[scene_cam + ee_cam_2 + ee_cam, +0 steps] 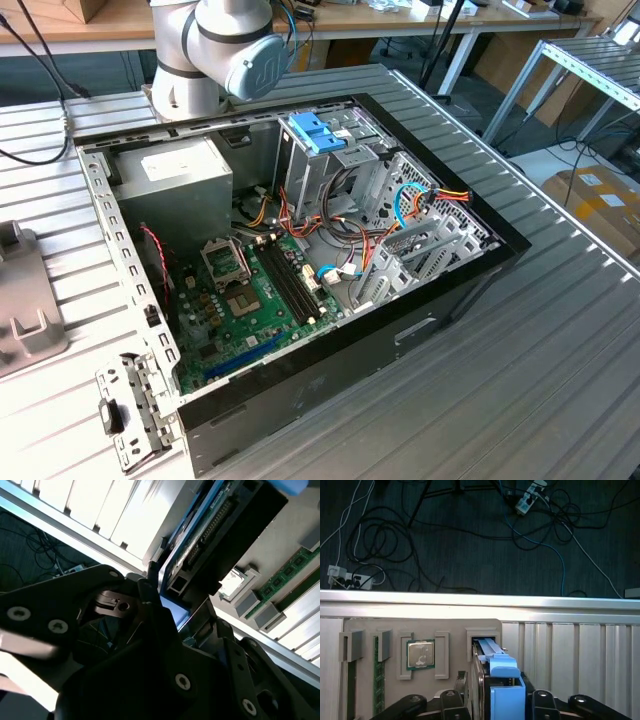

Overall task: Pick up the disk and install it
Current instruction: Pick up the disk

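The disk (495, 672) stands on edge in a slot of a beige holder tray (455, 630), its light-blue frame toward the camera. In the second wrist view the disk (200, 545) shows its connector edge and blue frame. My gripper (492, 687) straddles it, with one black finger (462, 682) beside each flat side, still closing on the disk (177, 600). In the exterior view the open computer case (330, 370) lies on the table, and its grey drive cage with blue tabs (318, 130) sits at the far side.
The tray also holds a processor chip (421, 655) and green memory sticks (379, 680). Beyond the table's aluminium edge (480, 600), cables lie on the dark floor. In the case are a grey power supply (175, 175), the motherboard (250, 290) and loose wires. The arm's base (215, 50) stands behind the case.
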Robot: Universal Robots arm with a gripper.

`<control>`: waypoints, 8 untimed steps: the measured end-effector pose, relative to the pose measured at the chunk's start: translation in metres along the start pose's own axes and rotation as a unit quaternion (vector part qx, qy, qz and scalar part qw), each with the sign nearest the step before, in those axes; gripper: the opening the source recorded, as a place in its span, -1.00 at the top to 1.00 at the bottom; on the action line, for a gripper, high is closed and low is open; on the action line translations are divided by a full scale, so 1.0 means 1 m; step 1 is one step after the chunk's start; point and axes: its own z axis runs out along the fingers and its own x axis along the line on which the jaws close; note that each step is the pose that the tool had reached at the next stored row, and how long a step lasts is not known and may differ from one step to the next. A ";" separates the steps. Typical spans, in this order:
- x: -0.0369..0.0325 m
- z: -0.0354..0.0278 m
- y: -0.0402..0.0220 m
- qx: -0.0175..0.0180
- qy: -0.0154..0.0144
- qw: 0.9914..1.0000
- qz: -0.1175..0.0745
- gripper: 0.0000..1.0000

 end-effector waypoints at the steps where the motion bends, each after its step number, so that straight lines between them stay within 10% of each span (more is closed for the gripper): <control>1: 0.0000 0.0000 0.0000 0.000 0.000 1.000 0.000 0.07; 8: 0.0000 0.0002 0.0000 0.000 0.000 1.000 0.000 0.26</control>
